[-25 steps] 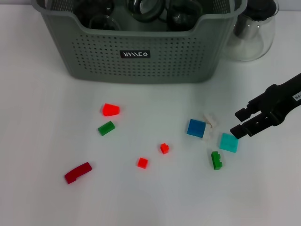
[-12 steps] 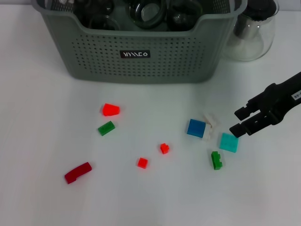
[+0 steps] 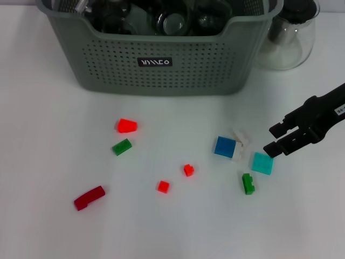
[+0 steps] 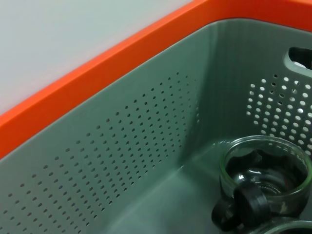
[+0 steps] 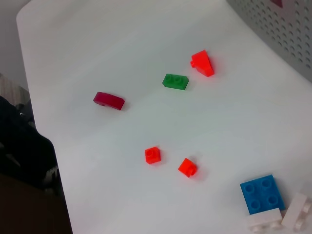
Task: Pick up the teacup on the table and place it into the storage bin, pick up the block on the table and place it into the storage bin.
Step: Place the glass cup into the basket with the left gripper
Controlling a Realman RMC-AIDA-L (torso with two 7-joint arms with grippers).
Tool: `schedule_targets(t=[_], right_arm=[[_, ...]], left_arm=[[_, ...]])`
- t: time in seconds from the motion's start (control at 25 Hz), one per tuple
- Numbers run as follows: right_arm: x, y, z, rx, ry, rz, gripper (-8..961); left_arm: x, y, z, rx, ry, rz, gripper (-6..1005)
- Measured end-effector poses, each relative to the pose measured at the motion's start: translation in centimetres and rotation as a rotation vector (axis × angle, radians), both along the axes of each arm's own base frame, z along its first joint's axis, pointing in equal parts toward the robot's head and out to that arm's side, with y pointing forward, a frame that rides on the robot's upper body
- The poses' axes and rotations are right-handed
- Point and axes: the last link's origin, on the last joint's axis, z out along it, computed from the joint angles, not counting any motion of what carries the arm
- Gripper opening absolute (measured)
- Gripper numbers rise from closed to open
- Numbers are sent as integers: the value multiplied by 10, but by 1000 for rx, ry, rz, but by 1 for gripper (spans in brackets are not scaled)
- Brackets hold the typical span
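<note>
Now: right gripper near the teal block

Spread apart, right gripper (image 3: 275,138) at the right of the head frame, two black fingers parted, lower fingertip just beside the upper right corner of the teal block (image 3: 262,163); contact impossible to judge. Nothing pinched between the fingers.

Left gripper out of sight in the head view, its state impossible to tell; left wrist camera looking down inside the storage bin (image 4: 146,146), at a perforated grey-green wall and a glass teacup (image 4: 265,183) with a black handle on the bin floor.

Storage bin (image 3: 161,59) across the upper middle of the head frame, dark glassware inside, black label on the front wall. Clear glass carafe (image 3: 288,38) just beside its right end.

Scattered on the white bench (image 3: 54,232): blue block (image 3: 225,147) left of the teal one, white pieces (image 3: 241,138) touching its right side, green block (image 3: 248,183) below. Toward the lower middle, two small red blocks (image 3: 188,170) and (image 3: 163,186). At centre left, red wedge (image 3: 126,125), green brick (image 3: 122,147), dark red curved piece (image 3: 89,197).
</note>
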Motion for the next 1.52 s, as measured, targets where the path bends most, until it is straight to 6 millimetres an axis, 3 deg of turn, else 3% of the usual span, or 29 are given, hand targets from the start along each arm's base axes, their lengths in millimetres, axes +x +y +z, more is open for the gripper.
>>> schedule_targets(t=[1.52], right_arm=[[2, -2, 0, -3, 0, 1, 682]], left_arm=[[-2, -6, -11, -15, 12, -1, 85]])
